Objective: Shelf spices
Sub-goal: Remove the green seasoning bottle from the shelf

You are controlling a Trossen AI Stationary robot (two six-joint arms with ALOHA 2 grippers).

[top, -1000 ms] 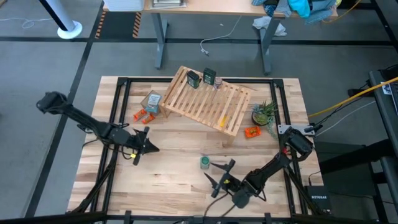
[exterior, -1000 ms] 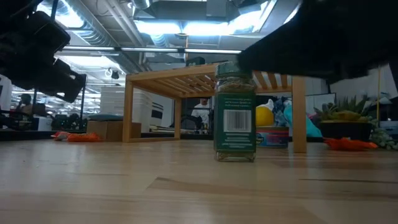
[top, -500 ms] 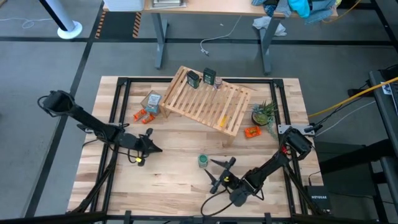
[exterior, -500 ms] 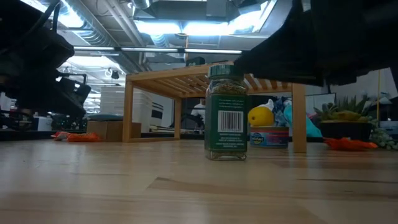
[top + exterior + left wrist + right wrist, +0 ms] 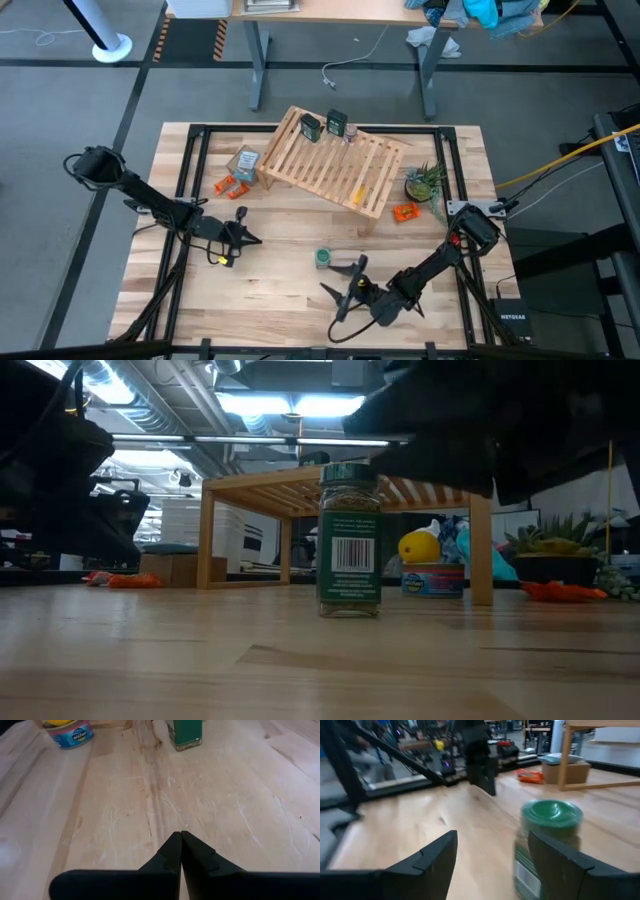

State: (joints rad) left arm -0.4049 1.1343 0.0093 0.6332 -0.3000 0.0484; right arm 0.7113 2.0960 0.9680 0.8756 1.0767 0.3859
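Observation:
The green round spice jar (image 5: 323, 258) stands upright on the tabletop near the front middle; it also shows in the low view (image 5: 350, 540). My right gripper (image 5: 338, 277) is open just right of the jar, low over the table, with one finger by the jar's top. My left gripper (image 5: 247, 238) is shut, low over the table to the jar's left, and holds nothing (image 5: 180, 839). Two dark squarish jars (image 5: 311, 127) (image 5: 337, 123) stand on top of the light-wood slatted shelf (image 5: 340, 168) at the back. My right gripper has one open finger (image 5: 570, 865) by the green jar's top, at lid height; that finger partly hides any contact. The fingers come nearly level from the table's right and near side. The jar stands upright with its base on the table.
A tan cardboard box (image 5: 245, 162) and orange pieces (image 5: 230, 185) lie left of the shelf. A small plant (image 5: 425, 182) and another orange piece (image 5: 405, 212) are at its right. A blue tub with a yellow top (image 5: 430, 565) sits under the shelf.
My right gripper has rolled and swung toward the table's left, staying open. The green jar has slid upright along the table toward the left edge. My left gripper has sunk a little and rolled, staying shut.

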